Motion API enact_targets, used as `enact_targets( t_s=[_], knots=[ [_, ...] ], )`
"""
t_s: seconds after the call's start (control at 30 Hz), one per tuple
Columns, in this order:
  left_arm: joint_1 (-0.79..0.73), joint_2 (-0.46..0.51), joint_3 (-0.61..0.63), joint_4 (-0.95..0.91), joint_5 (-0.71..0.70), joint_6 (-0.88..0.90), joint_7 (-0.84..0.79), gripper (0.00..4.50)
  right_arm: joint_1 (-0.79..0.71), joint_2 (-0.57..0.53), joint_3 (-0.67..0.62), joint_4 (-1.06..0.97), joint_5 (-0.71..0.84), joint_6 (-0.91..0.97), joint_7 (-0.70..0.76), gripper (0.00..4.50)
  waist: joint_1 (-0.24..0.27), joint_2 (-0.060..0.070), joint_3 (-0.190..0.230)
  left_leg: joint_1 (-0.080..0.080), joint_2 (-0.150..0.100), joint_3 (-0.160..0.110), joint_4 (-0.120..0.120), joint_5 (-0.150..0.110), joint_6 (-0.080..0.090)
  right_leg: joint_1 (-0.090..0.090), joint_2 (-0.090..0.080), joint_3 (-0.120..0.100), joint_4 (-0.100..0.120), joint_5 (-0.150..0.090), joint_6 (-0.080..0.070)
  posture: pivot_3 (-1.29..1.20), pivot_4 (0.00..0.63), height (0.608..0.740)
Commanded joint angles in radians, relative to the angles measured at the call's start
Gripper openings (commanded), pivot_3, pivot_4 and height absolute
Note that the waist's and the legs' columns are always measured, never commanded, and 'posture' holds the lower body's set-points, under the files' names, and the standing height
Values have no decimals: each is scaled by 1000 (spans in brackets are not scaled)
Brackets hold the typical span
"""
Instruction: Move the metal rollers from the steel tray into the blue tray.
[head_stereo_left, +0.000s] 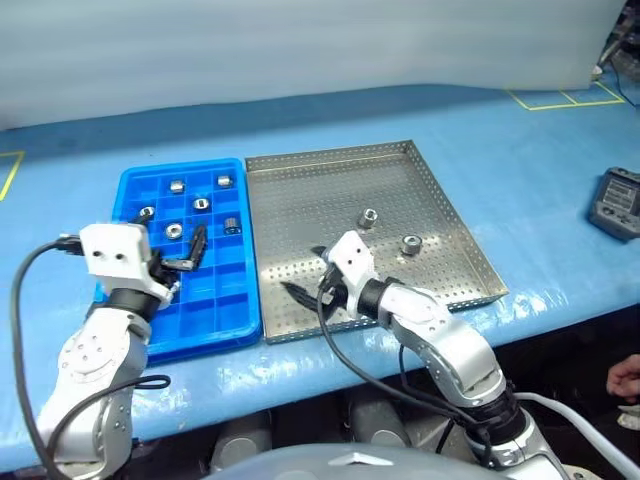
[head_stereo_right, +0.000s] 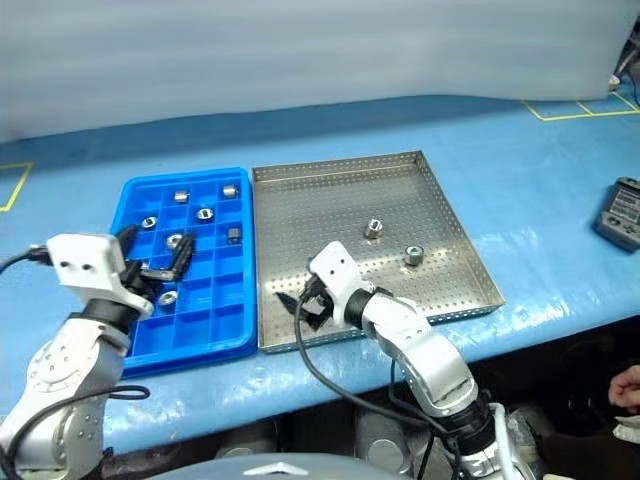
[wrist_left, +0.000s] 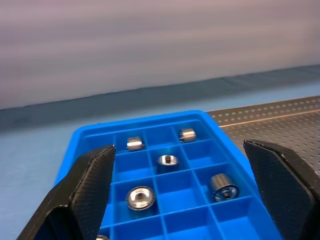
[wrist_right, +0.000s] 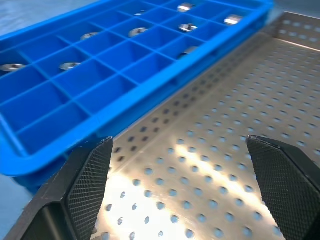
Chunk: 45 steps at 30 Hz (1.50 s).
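Rollers left: I saw two metal rollers (head_stereo_left: 369, 216) (head_stereo_left: 411, 242) in the steel tray (head_stereo_left: 300, 195), frame centre-right, upper right of my right end effector (head_stereo_left: 308, 282).
Nearer arm: right.
Right end effector: wide open, empty.
Left end effector (head_stereo_left: 180, 255): wide open, empty, over the blue tray (head_stereo_left: 236, 320).

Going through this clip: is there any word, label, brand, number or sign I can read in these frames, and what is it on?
No readable text in any view.
The dark grey device at the table's right edge may carry a label or buttons, but they are too small and blurred to read.
The yellow tape lines on the blue table are plain markings, no characters.
The blue tray, steel tray and metal rollers show no print.
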Motion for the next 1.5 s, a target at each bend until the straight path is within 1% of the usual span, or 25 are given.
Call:
enact_targets(
  t_s=[0.03, 0.1, 0.27, 0.43, 0.6, 0.77, 0.9, 1.03, 1.17, 1.27, 1.5],
  knots=[
    [-44, 13, -100, 52, 20, -67, -46, 4464, 0, 35, -68, -32, -41, 30, -107, 4500, -15, 0, 0, 0, 0, 0, 0, 0, 0, 0, 0, 0, 0, 0, 0, -180, 150, 740],
    [-54, 15, -134, 73, 18, -81, -65, 4464, 1, 42, -79, -32, -54, 48, -134, 4500, -32, 0, 0, 1, 0, 0, 0, 0, 0, 1, 0, 0, 0, 0, 0, -196, 150, 740],
    [-47, 56, -221, 103, -1, -114, -173, 4464, 11, 51, -115, -38, -75, 176, -202, 4500, -76, 2, 1, 1, 0, 0, -1, 0, 0, 0, 0, 1, 0, 0, 0, -229, 150, 740],
    [-29, 73, -241, 104, -35, -111, -228, 4464, 26, 57, -148, -73, -52, 304, -213, 4500, -113, 3, 1, 1, 0, 0, -3, 0, 1, 0, 0, 1, 0, 0, 0, -236, 150, 740],
    [-16, 99, -257, 107, -50, -82, -263, 4464, 31, 34, -122, -99, -34, 407, -190, 4500, -134, 4, 2, 1, 0, 0, -3, 0, 1, 0, 0, 2, 0, -1, 0, -228, 150, 740],
    [-9, 141, -288, 105, -58, -56, -300, 4464, 1, 34, -86, -69, -28, 456, -184, 4500, -144, 4, 2, 2, 0, 0, -3, 0, 1, 0, 1, 2, 0, -1, 1, -212, 150, 740],
    [13, 162, -314, 93, -50, -56, -307, 4464, -29, 38, -59, -34, -25, 456, -174, 4500, -150, 4, 1, 4, 0, 0, -4, 0, 1, 1, 1, 2, -1, -1, 0, -184, 150, 740],
    [39, 164, -325, 80, -46, -65, -295, 4464, -48, 39, -47, -10, -24, 441, -165, 4500, -148, 4, 1, 4, 1, 0, -6, 0, 1, 1, 1, 2, -1, -2, 0, -155, 150, 740],
    [61, 158, -323, 66, -46, -68, -280, 4464, -53, 57, -63, 17, -11, 415, -155, 4500, -137, 4, 2, 5, 1, 0, -7, 0, 1, 1, 1, 2, -1, -2, 0, -132, 150, 740],
    [70, 156, -322, 58, -42, -68, -266, 4500, -54, 72, -79, 30, 3, 405, -146, 3932, -128, 4, 2, 5, 1, 0, -7, 0, 1, 1, 1, 2, -1, -2, 0, -117, 150, 740],
    [83, 156, -319, 38, -47, -62, -244, 4500, -57, 79, -84, 56, 12, 391, -138, 1713, -95, 4, 2, 4, 1, 0, -7, -1, 1, 1, 1, 2, -1, -2, 1, -100, 150, 740]
  ],
)
